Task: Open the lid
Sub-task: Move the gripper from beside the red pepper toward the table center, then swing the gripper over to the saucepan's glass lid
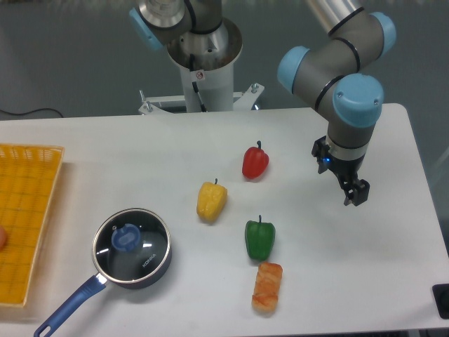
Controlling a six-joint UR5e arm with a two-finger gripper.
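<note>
The lid (133, 242), a clear glass disc with a blue knob at its centre, rests on the dark saucepan (160, 265) with a blue handle at the lower left of the table. My gripper (355, 192) hangs over the right side of the table, far from the lid. Its dark fingers point down and nothing shows between them; from this angle I cannot make out whether they are open or shut.
A red pepper (255, 162), a yellow pepper (212, 200) and a green pepper (260, 239) lie between gripper and saucepan. A bread-like piece (267, 286) lies below the green pepper. An orange basket (24, 217) sits at the left edge.
</note>
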